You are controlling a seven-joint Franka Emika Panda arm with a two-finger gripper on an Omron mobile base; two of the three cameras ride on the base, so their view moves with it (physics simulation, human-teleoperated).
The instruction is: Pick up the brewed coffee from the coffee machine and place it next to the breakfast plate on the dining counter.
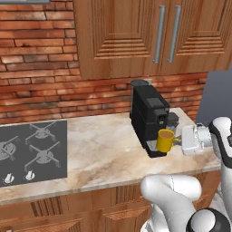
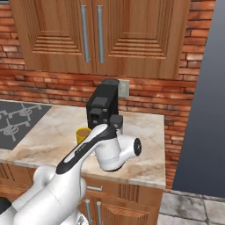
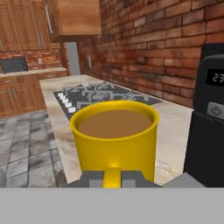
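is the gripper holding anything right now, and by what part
Yes. The gripper is shut on the handle of the yellow mug of coffee, which is held up in the air in front of the coffee machine.

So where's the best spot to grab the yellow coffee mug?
By its side handle, coming in level from the right side of the coffee machine. The yellow mug is upright and full of brown coffee, with its handle sticking out away from the machine. That is where the claw is shut on it now. Gripping there should keep it level.
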